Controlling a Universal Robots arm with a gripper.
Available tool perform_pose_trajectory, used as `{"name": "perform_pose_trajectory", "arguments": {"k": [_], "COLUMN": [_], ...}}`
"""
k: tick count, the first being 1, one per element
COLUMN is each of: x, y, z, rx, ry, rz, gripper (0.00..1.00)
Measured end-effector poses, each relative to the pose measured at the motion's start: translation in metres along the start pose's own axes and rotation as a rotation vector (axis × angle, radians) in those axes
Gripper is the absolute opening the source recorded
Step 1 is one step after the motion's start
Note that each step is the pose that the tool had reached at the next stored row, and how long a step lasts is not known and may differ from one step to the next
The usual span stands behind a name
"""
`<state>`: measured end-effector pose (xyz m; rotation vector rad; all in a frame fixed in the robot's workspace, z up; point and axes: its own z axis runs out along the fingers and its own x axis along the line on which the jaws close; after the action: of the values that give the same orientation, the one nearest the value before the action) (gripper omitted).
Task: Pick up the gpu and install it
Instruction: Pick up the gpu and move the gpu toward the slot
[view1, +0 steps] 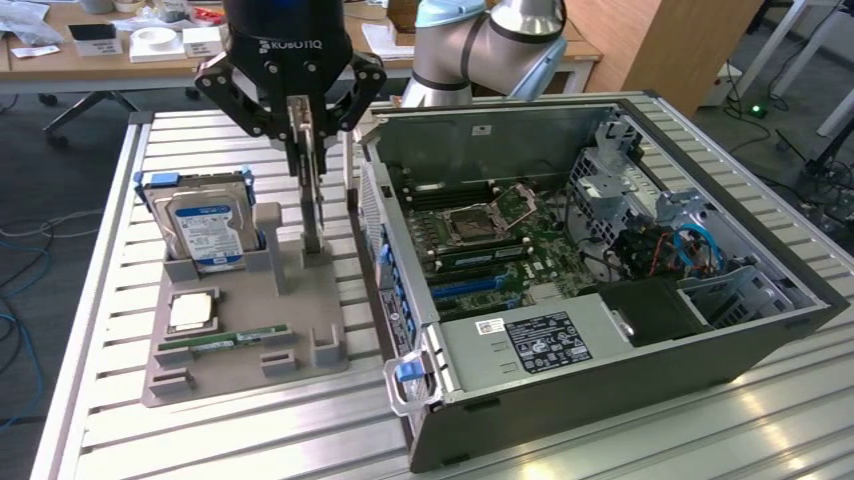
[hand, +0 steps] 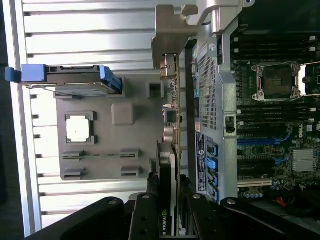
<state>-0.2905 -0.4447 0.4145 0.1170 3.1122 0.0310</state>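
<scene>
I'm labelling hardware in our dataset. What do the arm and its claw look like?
The arm is rounded silver-grey tubing with a light blue joint cap. The claw is black, with a cylindrical body lettered ROBOTIQ in white and two jointed, linked fingers.

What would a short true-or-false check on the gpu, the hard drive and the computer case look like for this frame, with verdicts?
1. The pincer is closed on the gpu. True.
2. The gpu is seated inside the computer case. False: it stands upright outside the case, at the grey tray.
3. The hard drive stands on edge in the tray. True.
4. The case is closed up. False: its side is open, showing the motherboard.
</scene>
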Motion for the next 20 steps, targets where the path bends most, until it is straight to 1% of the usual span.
{"name": "perform_pose_trajectory", "arguments": {"k": [3, 7, 20], "x": [-0.003, -0.007, -0.028], "y": [0.0002, 0.0006, 0.0025], "z": [0.0001, 0.0002, 0.0005], "rx": [-0.0033, -0.0056, -0.0098], "ry": [0.0002, 0.0003, 0.0007], "rz": [0.0, 0.0, 0.0], "gripper": [0.27, 0.27, 0.27]}}
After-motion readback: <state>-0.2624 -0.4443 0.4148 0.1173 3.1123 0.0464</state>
